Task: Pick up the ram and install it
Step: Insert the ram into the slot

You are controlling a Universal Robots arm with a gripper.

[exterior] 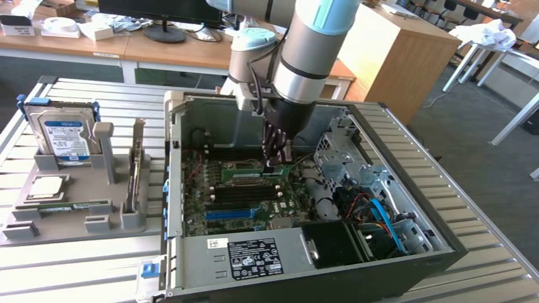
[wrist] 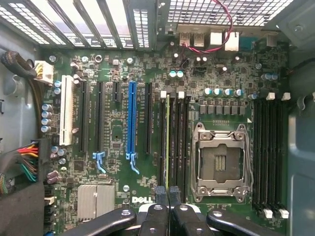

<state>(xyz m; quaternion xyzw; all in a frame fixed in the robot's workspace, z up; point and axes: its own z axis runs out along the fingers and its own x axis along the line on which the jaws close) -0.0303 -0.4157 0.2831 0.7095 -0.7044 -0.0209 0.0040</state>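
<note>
The ram (wrist: 168,140) shows edge-on as a thin green strip. It is held above the memory slots beside the open processor socket (wrist: 220,162) on the motherboard. My gripper (wrist: 168,192) is shut, its black fingertips (wrist: 161,192) pressed together on that strip partway along its length. In the exterior view my gripper (exterior: 277,166) reaches straight down into the open computer case (exterior: 438,208), with a bit of green at its tips just above the board.
Further memory slots (wrist: 268,152), expansion slots (wrist: 131,120) and cable bundles (wrist: 27,162) surround the spot. Drive cages (exterior: 345,158) and the power supply (exterior: 244,252) crowd the case. A grey holder (exterior: 76,221) at the exterior view's left carries a hard drive (exterior: 65,136), a processor (exterior: 48,186) and another green stick (exterior: 63,207).
</note>
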